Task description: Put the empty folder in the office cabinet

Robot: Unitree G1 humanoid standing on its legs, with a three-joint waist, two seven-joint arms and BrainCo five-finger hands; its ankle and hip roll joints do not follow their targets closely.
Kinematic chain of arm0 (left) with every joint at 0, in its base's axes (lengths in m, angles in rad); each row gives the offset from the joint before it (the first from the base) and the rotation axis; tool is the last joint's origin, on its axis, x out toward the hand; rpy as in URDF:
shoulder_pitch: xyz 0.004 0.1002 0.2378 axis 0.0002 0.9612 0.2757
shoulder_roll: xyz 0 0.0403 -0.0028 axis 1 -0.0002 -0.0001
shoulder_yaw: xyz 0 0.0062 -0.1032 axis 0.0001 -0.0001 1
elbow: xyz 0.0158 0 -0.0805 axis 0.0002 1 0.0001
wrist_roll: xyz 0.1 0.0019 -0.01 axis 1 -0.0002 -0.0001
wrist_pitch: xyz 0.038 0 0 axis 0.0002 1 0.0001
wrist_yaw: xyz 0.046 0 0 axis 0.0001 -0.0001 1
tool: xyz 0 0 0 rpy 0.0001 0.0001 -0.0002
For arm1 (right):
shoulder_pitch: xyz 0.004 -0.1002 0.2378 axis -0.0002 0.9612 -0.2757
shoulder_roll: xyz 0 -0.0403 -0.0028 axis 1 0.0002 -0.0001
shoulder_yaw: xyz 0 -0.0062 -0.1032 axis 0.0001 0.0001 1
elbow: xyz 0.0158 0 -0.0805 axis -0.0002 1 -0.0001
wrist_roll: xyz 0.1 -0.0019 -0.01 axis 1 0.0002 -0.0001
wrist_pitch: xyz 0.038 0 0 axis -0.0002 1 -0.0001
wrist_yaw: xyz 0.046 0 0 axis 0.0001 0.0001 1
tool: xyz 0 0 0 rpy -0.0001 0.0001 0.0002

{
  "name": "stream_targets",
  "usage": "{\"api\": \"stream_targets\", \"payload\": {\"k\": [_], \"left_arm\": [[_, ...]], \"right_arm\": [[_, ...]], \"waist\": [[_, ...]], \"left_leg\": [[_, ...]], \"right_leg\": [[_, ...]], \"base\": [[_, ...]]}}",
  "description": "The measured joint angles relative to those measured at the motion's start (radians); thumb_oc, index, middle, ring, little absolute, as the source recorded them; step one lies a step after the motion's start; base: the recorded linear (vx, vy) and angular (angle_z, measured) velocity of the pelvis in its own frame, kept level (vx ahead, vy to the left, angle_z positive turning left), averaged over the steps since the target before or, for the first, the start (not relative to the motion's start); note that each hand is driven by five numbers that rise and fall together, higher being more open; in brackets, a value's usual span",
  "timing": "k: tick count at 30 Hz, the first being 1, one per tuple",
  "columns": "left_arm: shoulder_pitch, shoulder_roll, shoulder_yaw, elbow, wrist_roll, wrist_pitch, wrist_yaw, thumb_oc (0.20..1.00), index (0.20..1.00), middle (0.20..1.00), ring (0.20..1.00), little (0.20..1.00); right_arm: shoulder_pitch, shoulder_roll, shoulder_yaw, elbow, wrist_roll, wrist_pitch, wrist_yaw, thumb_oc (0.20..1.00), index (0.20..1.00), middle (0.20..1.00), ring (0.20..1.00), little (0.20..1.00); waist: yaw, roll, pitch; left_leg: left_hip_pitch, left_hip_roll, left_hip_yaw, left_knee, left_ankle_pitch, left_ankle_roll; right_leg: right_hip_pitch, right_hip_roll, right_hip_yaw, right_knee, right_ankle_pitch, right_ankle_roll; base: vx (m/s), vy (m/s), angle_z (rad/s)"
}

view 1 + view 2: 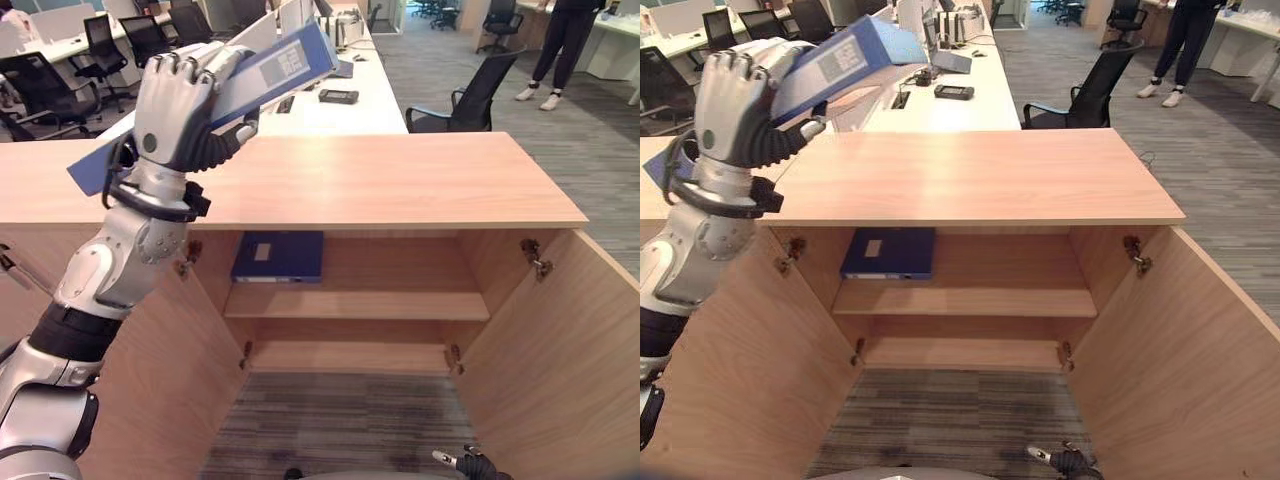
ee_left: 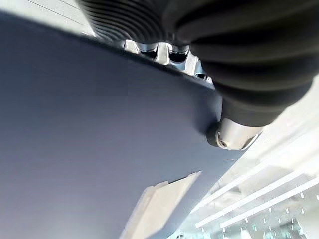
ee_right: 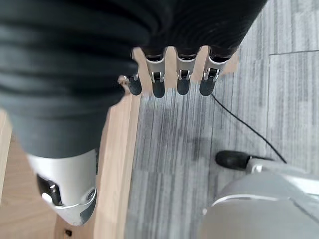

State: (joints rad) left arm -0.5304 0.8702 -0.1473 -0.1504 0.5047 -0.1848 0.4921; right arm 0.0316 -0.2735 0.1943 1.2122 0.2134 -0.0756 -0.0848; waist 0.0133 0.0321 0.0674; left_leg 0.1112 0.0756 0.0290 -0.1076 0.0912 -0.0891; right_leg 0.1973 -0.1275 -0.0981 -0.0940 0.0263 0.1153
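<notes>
My left hand [image 1: 175,110] is raised over the left end of the wooden cabinet top [image 1: 380,180] and is shut on a blue folder [image 1: 290,60]. The folder tilts upward to the right and bears a white label. In the left wrist view its blue cover [image 2: 89,149] lies against the palm with the thumb [image 2: 234,134] pressed on it. The cabinet stands open below, and a second blue folder [image 1: 278,256] lies flat at the left of its upper shelf [image 1: 400,305]. My right hand [image 1: 470,465] hangs low near the floor, fingers [image 3: 169,82] relaxed and holding nothing.
Both cabinet doors are swung wide, the left door [image 1: 170,400] and the right door [image 1: 570,370]. The lower shelf is bare. Behind the cabinet stands a white desk [image 1: 340,110] with devices on it, a black office chair [image 1: 470,100], and a person [image 1: 560,50] farther back.
</notes>
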Motion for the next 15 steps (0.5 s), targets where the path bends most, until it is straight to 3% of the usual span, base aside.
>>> {"api": "stream_targets", "payload": {"k": [5, 8, 13, 15], "left_arm": [[0.108, -0.056, 0.089, -0.094, -0.160, -0.057, -0.028, 0.200, 0.200, 0.200, 0.200, 0.200], [0.226, -0.136, 0.148, -0.154, -0.480, -0.130, -0.107, 0.200, 0.200, 0.200, 0.200, 0.200], [0.302, -0.142, 0.189, -0.199, -0.789, -0.154, -0.244, 0.200, 0.200, 0.200, 0.200, 0.200], [0.316, -0.145, 0.198, -0.201, -0.844, -0.154, -0.267, 0.200, 0.200, 0.200, 0.200, 0.200]], "right_arm": [[-0.007, -0.001, 0.001, -0.038, 0.001, 0.001, 0.009, 1.000, 1.000, 1.000, 1.000, 1.000], [-0.012, -0.012, 0.000, -0.125, 0.004, -0.007, 0.021, 1.000, 1.000, 1.000, 1.000, 1.000], [-0.026, -0.028, 0.000, -0.160, 0.006, -0.005, 0.040, 1.000, 1.000, 1.000, 1.000, 1.000], [-0.028, -0.028, 0.000, -0.162, 0.006, -0.006, 0.045, 1.000, 1.000, 1.000, 1.000, 1.000]], "waist": [[0.018, 0.008, -0.006], [0.029, 0.019, -0.010], [0.057, 0.023, -0.014], [0.059, 0.024, -0.015]], "left_leg": [[-0.002, 0.001, -0.006, 0.000, 0.006, 0.004], [-0.002, 0.000, -0.009, 0.000, -0.001, 0.004], [-0.001, 0.001, -0.015, 0.000, -0.002, 0.005], [-0.001, 0.001, -0.019, 0.000, -0.002, 0.005]], "right_leg": [[0.003, 0.002, -0.004, 0.001, -0.001, 0.001], [0.008, 0.002, -0.007, 0.000, -0.006, -0.004], [0.015, 0.003, -0.015, 0.000, -0.007, -0.005], [0.017, 0.003, -0.019, 0.000, -0.008, -0.004]], "base": [[-0.03, -0.015, 0.02], [-0.02, -0.004, 0.02], [0.00, -0.003, 0.04], [-0.04, 0.001, 0.08]]}}
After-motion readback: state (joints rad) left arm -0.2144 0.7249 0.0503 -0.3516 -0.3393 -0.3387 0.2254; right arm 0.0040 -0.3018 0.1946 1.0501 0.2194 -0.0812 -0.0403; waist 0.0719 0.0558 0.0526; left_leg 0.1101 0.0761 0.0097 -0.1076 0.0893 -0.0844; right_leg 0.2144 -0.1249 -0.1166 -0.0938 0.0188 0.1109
